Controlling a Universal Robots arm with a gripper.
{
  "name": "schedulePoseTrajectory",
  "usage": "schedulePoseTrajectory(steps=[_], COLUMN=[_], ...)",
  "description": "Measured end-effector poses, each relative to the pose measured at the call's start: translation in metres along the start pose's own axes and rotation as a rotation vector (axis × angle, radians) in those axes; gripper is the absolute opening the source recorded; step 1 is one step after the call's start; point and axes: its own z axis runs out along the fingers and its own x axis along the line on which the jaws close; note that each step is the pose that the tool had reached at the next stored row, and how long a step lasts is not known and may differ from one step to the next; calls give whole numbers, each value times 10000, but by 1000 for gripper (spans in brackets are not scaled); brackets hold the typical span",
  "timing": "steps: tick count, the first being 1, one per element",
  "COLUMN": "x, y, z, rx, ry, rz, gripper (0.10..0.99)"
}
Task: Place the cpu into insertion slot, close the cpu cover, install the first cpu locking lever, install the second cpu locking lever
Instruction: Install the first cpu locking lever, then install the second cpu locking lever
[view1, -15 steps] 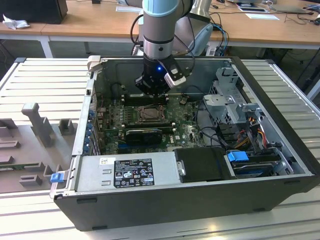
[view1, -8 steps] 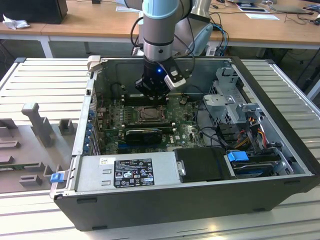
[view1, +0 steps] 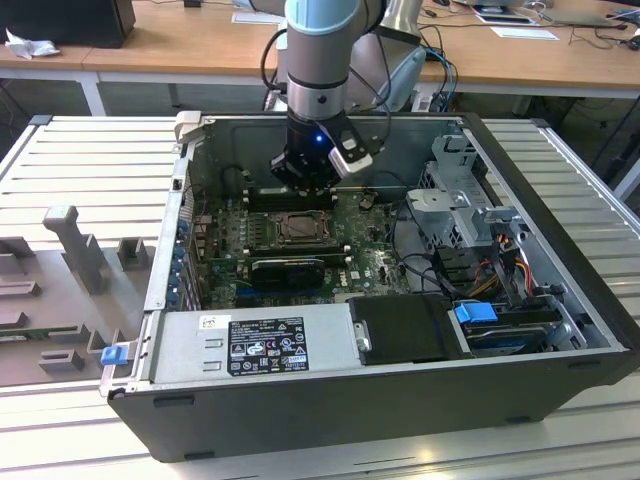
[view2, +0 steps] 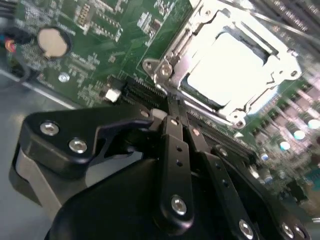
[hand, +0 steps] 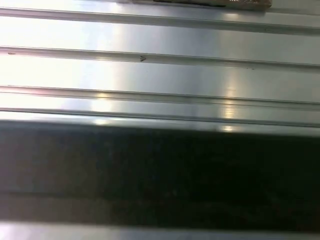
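Inside the open computer case, my gripper (view1: 303, 185) hangs low over the green board, just behind the insertion slot (view1: 297, 229). In the second wrist view the cpu (view2: 227, 62) lies in the slot as a bright pale square. The silver cpu cover (view2: 172, 55) lies flat around it, framing it. My black fingers (view2: 176, 145) are pressed together, and the gripper (view2: 172, 107) is shut with its tips at the edge of the socket near one corner. I cannot make out the locking levers' positions.
A grey power supply (view1: 255, 345) fills the case's near side, and a metal drive cage (view1: 460, 210) with cables stands at the exterior view's right. A coin battery (view2: 52, 41) and long black slots (view2: 145, 92) lie near the fingers. Grey fixtures (view1: 70, 240) sit on the ribbed table.
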Motion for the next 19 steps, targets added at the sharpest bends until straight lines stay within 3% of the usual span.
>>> schedulePoseTrajectory(steps=[2,17,18,19], x=[-2,6,7,6], y=[3,-166,-169,-173], z=[-50,-60,-67,-123], rx=[6,5,7,5], ry=[1,2,5,3], rz=[-1,-1,0,0], gripper=[106,106,106,106])
